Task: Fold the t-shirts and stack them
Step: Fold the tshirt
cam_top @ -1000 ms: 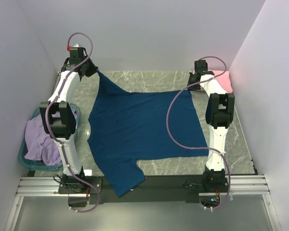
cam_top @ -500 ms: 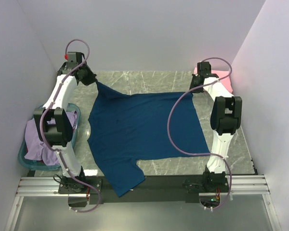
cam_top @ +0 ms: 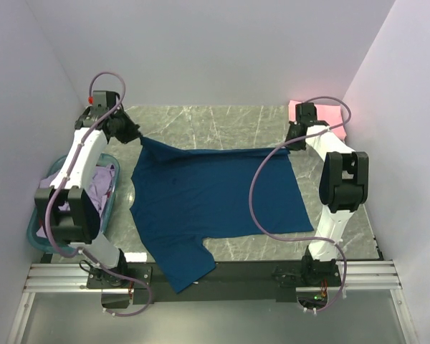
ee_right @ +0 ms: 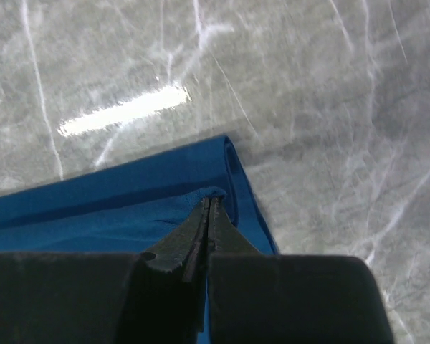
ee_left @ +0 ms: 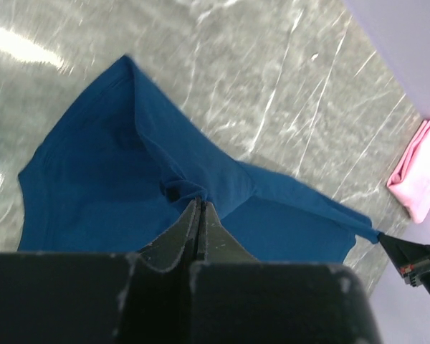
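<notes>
One navy blue cloth t-shirt (cam_top: 215,193), spread, far corners clenched by left end effector (cam_top: 134,135) and right end effector (cam_top: 294,142); one folded pink t-shirt (cam_top: 331,117) beyond it, one lavender t-shirt (cam_top: 97,188) left.

Your right arm (cam_top: 319,140) covers the pink shirt (cam_top: 331,113) along its near edge. Your left arm (cam_top: 82,150) hides much of the basket (cam_top: 115,192) and the lavender shirt (cam_top: 100,179) inside

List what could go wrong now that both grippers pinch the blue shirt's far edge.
The left gripper and right gripper each hold only a small pinch of the navy t-shirt; a pull could slip it free.
One sleeve hangs past the table at its near edge and could snag by the arm bases.
The right gripper sits close to the folded pink t-shirt and could nudge it.
</notes>
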